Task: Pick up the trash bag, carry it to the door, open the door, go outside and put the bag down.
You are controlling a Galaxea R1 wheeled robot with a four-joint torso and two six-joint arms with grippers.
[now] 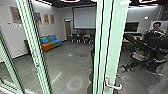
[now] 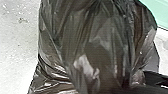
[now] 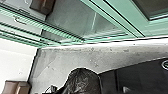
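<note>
The black trash bag [image 2: 85, 42] hangs large and creased before my left wrist camera, with pale contents showing through it. A dark, rounded part of the bag [image 3: 81, 81] also shows in the right wrist view, beside my robot's dark plate. In the head view a pale green door frame [image 1: 110, 37] with a metal lever handle [image 1: 112, 86] stands close in front of me. Whether that door is shut or ajar I cannot tell. What holds the bag is hidden.
Beyond the glass lie a grey floor [image 1: 67, 62], a colourful sofa [image 1: 51, 43], chairs and a screen [image 1: 84, 18]. A person [image 1: 156, 31] is at the right behind dark equipment. Green frames [image 3: 105, 37] border pale paving [image 3: 95, 56] in the right wrist view.
</note>
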